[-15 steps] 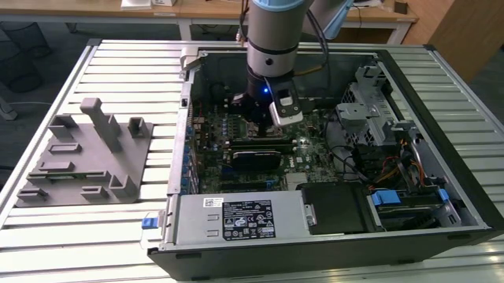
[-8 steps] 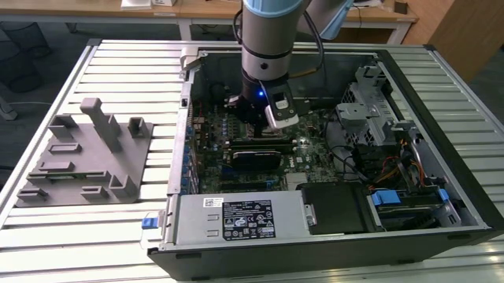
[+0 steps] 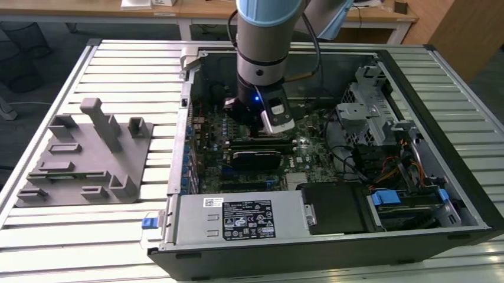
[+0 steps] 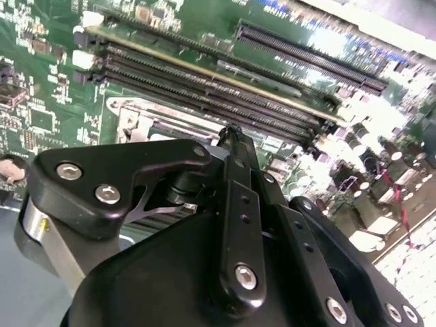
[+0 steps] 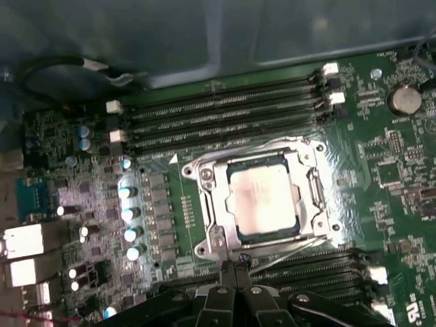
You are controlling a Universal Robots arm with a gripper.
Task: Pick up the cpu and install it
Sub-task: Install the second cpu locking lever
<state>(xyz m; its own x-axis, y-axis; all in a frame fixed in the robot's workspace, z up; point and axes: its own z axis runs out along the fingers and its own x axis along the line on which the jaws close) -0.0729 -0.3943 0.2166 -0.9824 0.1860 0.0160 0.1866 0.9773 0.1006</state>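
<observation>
In the exterior view, the grey-and-blue robot arm [image 3: 264, 53] runs off the picture's top edge, and its wrist covers the middle of the green motherboard [image 3: 315, 162] inside the open black computer case [image 3: 331, 247], so the socket area cannot be seen there. The black gripper [image 5: 234, 267] is cut off by the picture's edge in both wrist views; in the second wrist view its linkage blocks most of the metal socket frame [image 4: 136, 119], leaving a corner showing. In the first wrist view, glare washes out the pale silver square cpu [image 5: 264, 197], and its surface detail cannot be told. The board's small components at that picture's edges are blurred.
</observation>
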